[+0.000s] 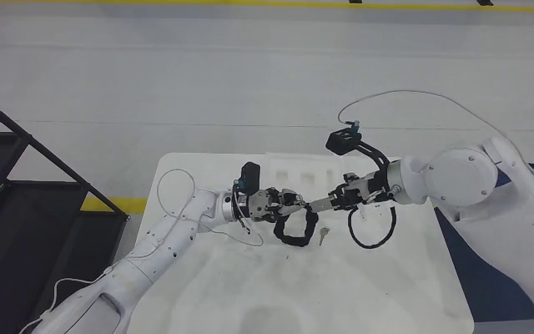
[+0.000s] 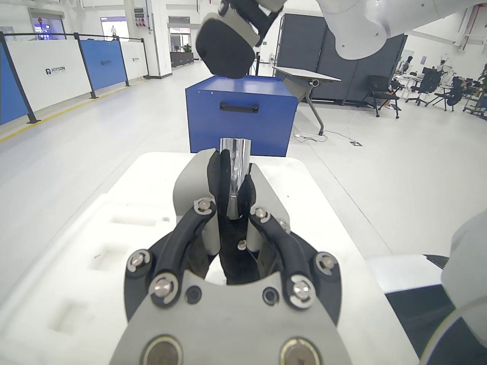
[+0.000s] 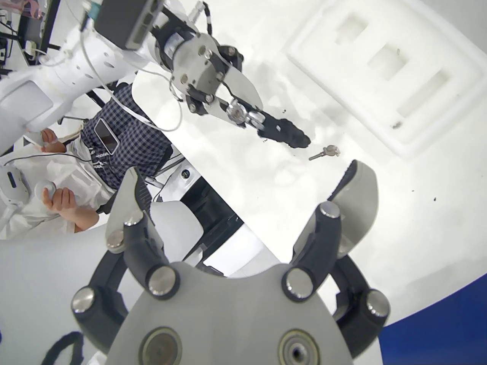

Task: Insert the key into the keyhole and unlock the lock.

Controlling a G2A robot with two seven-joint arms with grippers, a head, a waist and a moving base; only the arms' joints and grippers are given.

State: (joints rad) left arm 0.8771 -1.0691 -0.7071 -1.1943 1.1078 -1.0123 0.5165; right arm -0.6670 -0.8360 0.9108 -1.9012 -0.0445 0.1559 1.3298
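**Left gripper [image 2: 233,191] w/ lock [image 2: 235,153]; key [image 3: 325,151] loose on table**

**Item 1, left gripper:** Fingers are clamped tight on the lock's chrome barrel. The lock is held above the table [image 3: 418,210], w/ the barrel end pointed toward the right gripper. The lock's black cable [image 1: 296,234] hangs in a loop below the hold. The keyhole can't be made out.

**Item 2, right gripper [image 3: 243,176]:** Fingers are spread wide w/ nothing between them. It is placed above the table, close to the lock's barrel end and facing the left gripper.

**Item 3, key:** It is laid flat on bare table near the cable loop, apart from both grippers. It is beside the foam tray, not in it.

**Item 4, foam tray [image 3: 367,43]:** White, at the table's far side, w/ three rectangular pockets cut in a row. A small dark fleck [image 3: 397,125] is noted at the end of one pocket. Lock & key are both outside the tray.

**Step (judged):** The lock is secured but the key is not yet picked up, so insertion is not begun. The task is at an early stage.

**Next move (judged):**
- The right gripper is to be lowered over the key & closed on its head, w/ the shaft left free.
- A careful pinch is called for, since the key is thin & flat on a hard top.
- The shaft is then to be lined up w/ the barrel end, pushed in & turned.
- The lock is to be braced by the left gripper throughout.
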